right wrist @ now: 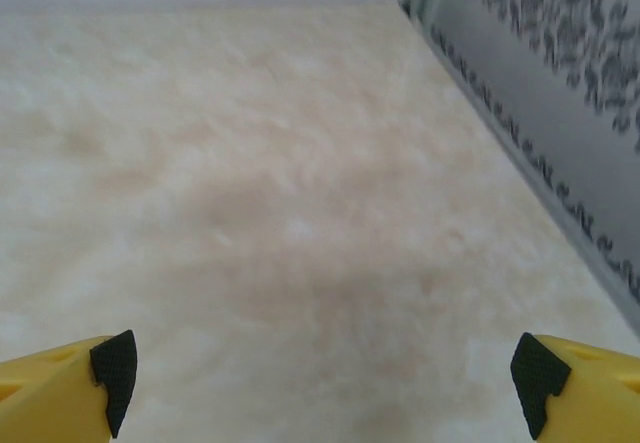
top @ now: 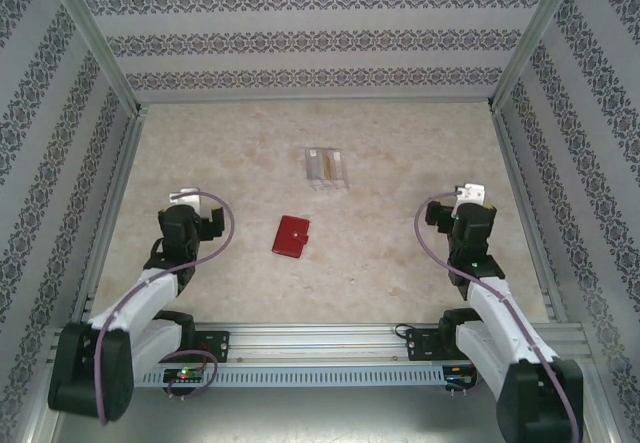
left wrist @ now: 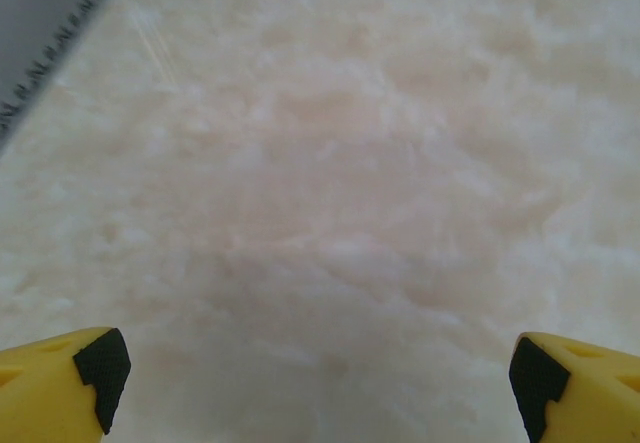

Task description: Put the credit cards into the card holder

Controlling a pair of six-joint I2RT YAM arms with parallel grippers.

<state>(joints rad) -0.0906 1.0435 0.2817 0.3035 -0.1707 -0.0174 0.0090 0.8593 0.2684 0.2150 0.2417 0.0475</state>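
The card holder (top: 291, 235), a small red wallet, lies folded shut near the middle of the table. Beyond it a clear plastic case (top: 327, 167) shows a tan strip inside, which looks like the credit cards (top: 325, 165); I cannot make out each card. My left gripper (top: 187, 201) hovers left of the wallet and well apart from it. In the left wrist view the left gripper (left wrist: 320, 375) is open over bare table. My right gripper (top: 468, 197) stands far right of the wallet. In the right wrist view the right gripper (right wrist: 325, 368) is open, nothing between its fingers.
Patterned walls (top: 320, 38) enclose the table at the back and on both sides. The right wall (right wrist: 560, 93) runs close beside my right gripper. A metal rail (top: 330, 343) with the arm bases lines the near edge.
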